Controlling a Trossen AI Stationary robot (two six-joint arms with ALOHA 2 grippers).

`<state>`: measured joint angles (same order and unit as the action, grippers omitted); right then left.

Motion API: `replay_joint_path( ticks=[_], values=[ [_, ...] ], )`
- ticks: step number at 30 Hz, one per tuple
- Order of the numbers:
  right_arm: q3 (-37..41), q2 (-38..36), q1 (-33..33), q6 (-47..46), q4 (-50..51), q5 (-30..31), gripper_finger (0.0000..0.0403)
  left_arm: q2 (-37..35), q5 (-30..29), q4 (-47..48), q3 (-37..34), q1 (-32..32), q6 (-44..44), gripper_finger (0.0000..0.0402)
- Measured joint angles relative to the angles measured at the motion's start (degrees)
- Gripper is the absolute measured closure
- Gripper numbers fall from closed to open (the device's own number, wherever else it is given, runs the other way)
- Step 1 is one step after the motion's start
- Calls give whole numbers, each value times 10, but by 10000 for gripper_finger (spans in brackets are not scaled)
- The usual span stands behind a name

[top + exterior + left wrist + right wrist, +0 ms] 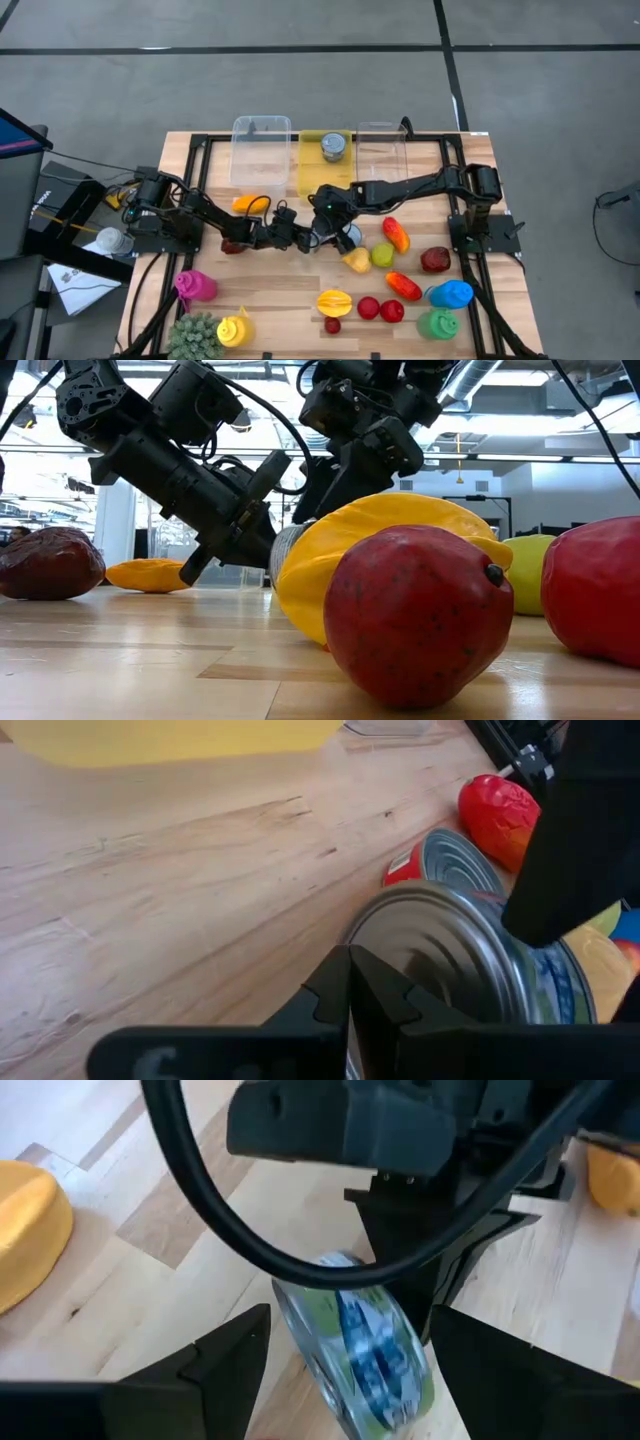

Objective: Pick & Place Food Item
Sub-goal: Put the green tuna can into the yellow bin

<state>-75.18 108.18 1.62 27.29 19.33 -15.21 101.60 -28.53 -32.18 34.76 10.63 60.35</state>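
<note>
my right gripper (340, 1350) hangs over the middle of the wooden table (290, 295), its fingers (215, 1355) spread apart on either side of a can (360, 1345) with a blue and green label that lies tilted on the boards; i cannot tell whether they touch it. my left gripper (352, 982) sits just beside the same can, fingers pressed together, empty. a second can (440, 860) lies close by, near a red fruit (498, 805). toy fruit is scattered across the near half of the table, and three shallow bins line the far edge; the yellow bin (322, 165) holds another can (333, 147). beyond the table, a grey floor (300, 70), and at table height a bright room with ceiling lights.
</note>
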Motion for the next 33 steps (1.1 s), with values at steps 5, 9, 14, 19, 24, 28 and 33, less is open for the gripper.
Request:
replay_joint_path(
  ticks=[5, 9, 14, 19, 24, 28, 33],
  values=[
    [3, 21, 2, 14, -3, -13, 133, 0, 0, 0, 0, 0, -1, 401],
    [0, 47, 2, 23, -2, -14, 133, 0, 0, 1, 0, 0, -1, 401],
    [2, 53, 1, 15, 19, -13, 163, 0, 3, -1, 0, 0, -1, 401],
    [2, 46, 2, 8, 29, -13, 274, 0, 3, 2, 0, 0, -1, 401],
    [3, 19, 4, -3, 59, -32, 276, -6, 7, 7, 0, 0, -1, 402],
    [2, -30, 25, -24, 74, -58, 276, -42, 8, 28, 0, 0, -15, 402],
    [2, -98, 84, -51, 86, -53, 276, -146, 9, 102, 0, 0, -61, 402]
  ],
)
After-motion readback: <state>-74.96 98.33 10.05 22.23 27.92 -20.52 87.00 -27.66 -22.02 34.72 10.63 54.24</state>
